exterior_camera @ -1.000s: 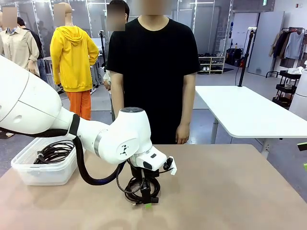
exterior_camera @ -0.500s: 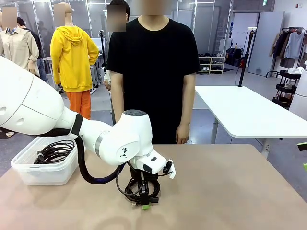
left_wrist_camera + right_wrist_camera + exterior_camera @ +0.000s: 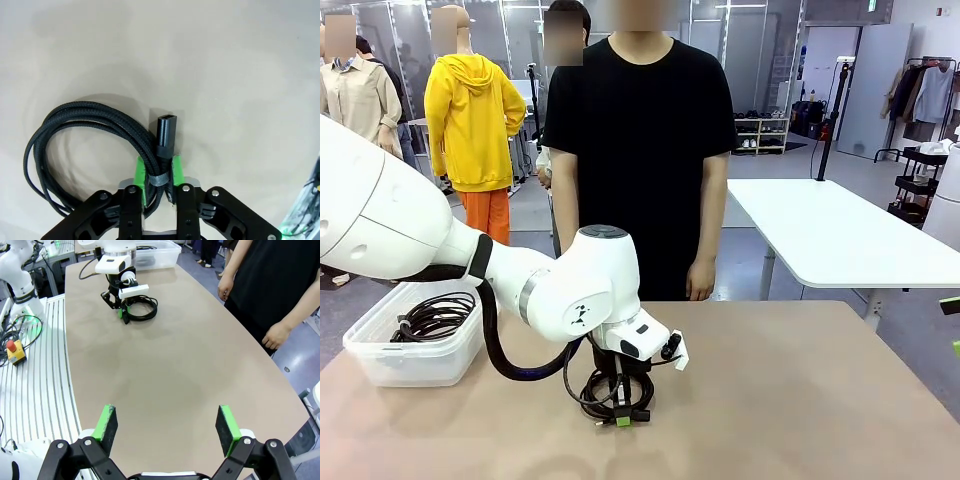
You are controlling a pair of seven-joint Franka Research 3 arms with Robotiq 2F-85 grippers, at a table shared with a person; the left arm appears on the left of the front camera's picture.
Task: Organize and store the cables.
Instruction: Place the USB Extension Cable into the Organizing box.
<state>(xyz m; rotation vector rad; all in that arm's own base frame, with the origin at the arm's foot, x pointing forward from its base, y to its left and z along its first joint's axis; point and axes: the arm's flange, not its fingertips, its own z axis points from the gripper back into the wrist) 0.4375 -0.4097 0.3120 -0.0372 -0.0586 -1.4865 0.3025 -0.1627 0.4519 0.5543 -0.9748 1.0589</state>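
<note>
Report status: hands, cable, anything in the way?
Left hand shut on the coiled cable at its tie, coil on the table. Right hand open, holding nothing. Bin with another coil at the table's left; path looks clear.

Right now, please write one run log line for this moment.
left pincer: shut on cable coil | right pincer: open, nothing held | bin: holds other cables

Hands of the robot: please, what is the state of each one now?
Left hand: closed on the coiled cable, at its wrapped part, on the table.
Right hand: open, holding nothing.
</note>
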